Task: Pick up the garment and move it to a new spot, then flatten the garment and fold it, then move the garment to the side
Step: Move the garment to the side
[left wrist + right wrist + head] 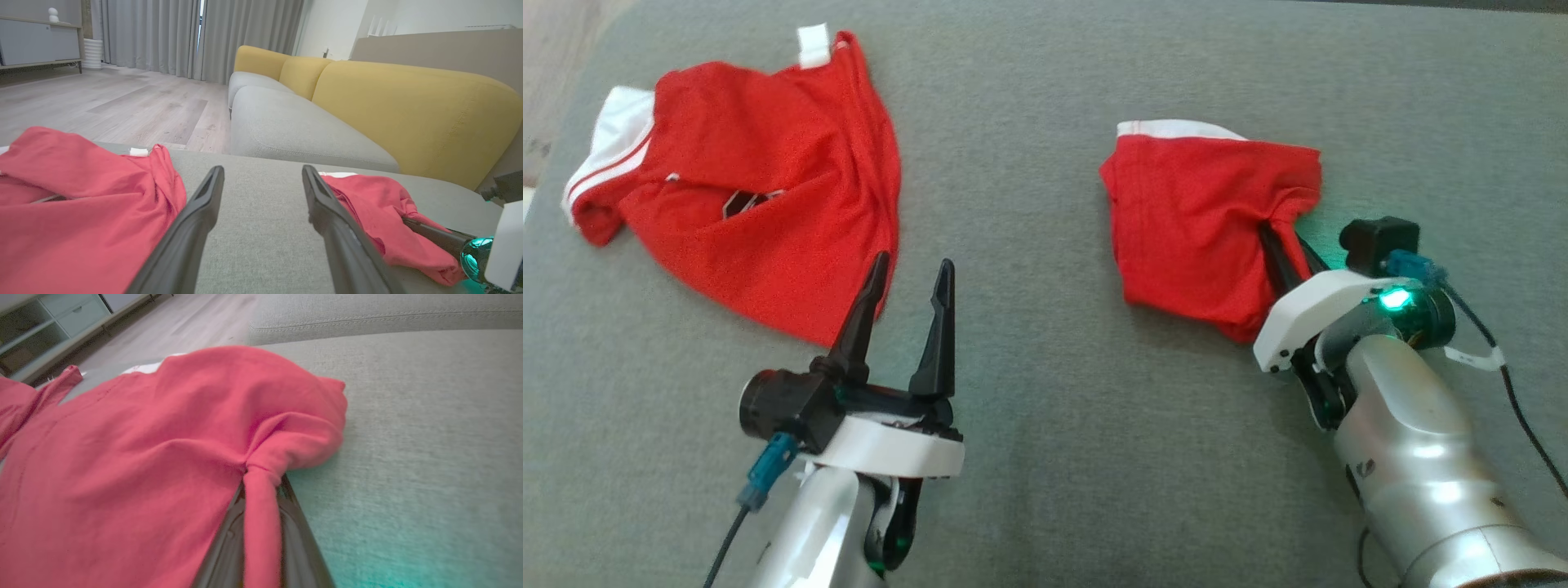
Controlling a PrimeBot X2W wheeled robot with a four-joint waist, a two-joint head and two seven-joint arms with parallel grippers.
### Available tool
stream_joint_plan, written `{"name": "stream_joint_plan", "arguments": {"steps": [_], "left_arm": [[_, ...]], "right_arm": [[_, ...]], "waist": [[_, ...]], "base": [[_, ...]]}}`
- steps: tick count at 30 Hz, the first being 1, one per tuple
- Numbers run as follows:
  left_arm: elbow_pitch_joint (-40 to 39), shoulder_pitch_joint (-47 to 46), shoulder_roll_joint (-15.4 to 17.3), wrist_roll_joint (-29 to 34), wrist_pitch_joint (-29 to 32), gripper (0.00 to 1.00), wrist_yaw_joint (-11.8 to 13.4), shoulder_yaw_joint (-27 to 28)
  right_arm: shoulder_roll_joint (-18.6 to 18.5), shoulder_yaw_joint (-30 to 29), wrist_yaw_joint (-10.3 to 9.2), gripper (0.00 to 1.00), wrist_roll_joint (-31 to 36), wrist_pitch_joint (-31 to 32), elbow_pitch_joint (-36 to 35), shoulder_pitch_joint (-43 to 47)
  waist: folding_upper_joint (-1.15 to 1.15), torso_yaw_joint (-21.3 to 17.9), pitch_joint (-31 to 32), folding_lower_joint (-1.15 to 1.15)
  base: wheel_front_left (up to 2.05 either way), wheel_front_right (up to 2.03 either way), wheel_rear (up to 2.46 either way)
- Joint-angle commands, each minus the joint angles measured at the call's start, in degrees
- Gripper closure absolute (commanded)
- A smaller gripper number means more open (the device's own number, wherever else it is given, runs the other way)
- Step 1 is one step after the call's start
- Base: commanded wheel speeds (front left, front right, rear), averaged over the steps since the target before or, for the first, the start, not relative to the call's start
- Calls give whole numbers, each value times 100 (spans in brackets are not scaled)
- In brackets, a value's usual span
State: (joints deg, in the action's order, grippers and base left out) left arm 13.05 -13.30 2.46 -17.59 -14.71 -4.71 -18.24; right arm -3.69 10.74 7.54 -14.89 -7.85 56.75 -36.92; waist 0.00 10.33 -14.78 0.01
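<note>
Two red garments lie on one cushion (1045,408): left garment (768,204) upper left, right garment (1201,220) centre-right pinched in the right gripper (1278,241); the left gripper (914,261) gapes empty.

A home living room: a yellow-backed sofa (392,106), long grey curtains (163,36), pale wood flooring (122,102) and a low sideboard (36,45).

A yellow sofa (408,110) stands near grey curtains (155,36)
</note>
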Motion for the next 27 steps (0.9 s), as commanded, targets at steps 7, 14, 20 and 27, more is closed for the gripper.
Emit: {"name": "stream_joint_plan", "arguments": {"steps": [7,14,20,27], "left_arm": [[-233,-119,42,94,-29,0,-5,285],[-303,-317,42,86,-29,0,-10,152],[-347,-520,42,49,-29,0,7,53],[-354,-717,42,4,-29,0,-22,-45]], "right_arm": [[60,-187,-5,100,1394,-278,148,-289],[-592,-105,-5,100,2189,-23,-66,-396],[-1466,16,-5,100,2297,183,-189,-554],[-2568,54,-5,100,2236,496,-147,-816]], "waist": [[0,-567,249,-1],[0,-983,137,-1],[0,-1061,-115,-1],[0,-925,-505,-1]], "base": [[0,0,0],[0,0,0],[0,0,0],[0,0,0]]}}
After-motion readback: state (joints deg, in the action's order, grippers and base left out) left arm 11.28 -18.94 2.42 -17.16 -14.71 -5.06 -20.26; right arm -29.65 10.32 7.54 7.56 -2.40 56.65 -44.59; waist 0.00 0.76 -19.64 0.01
